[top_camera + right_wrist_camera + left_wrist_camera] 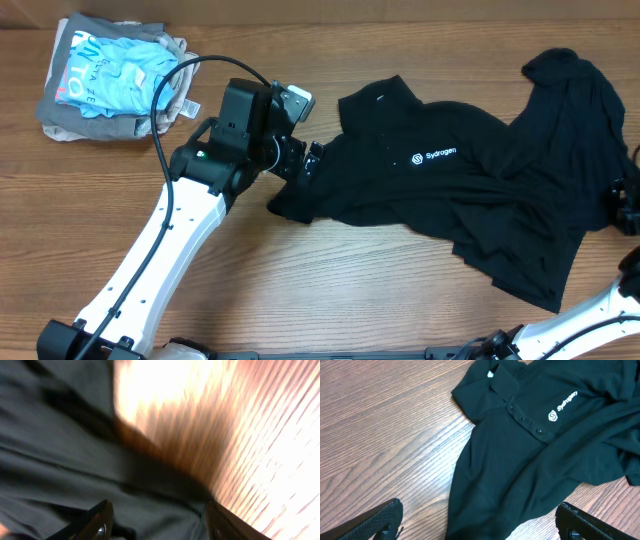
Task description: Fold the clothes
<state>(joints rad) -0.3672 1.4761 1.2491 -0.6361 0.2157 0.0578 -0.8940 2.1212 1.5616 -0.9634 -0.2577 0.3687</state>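
The clothes in view are a folded stack and one black polo shirt (470, 190) with a small white logo (434, 156), lying rumpled across the right half of the wooden table. My left gripper (303, 160) hovers over the shirt's left end. In the left wrist view its jaws stand wide open (480, 515), with black shirt fabric (520, 475) on the table between and beyond them, untouched. My right gripper (626, 205) is at the shirt's right edge. Its wrist view is blurred; the jaws (159, 512) stand apart with dark cloth (65, 455) lying between them.
A stack of folded garments (110, 80), light blue on grey, lies at the back left. A black cable (165, 95) loops from the left arm over that stack. Bare wood (350, 290) shows in front of the shirt.
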